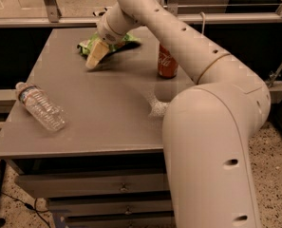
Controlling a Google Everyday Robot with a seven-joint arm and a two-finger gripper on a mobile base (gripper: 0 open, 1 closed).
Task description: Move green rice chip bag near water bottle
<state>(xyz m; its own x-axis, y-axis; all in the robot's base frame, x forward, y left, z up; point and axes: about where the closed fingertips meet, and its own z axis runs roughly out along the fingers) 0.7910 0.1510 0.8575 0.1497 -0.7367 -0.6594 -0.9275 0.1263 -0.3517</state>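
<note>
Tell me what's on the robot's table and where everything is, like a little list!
table: grey top with drawers below
green rice chip bag: far side of the table, lying crumpled
hand: down at the bag's left end; grip on the bag cannot be told
water bottle: lying on its side near the front left edge, far from the bag
Coca-Cola can: standing upright, right of the bag
bag near bottle: not yet
</note>
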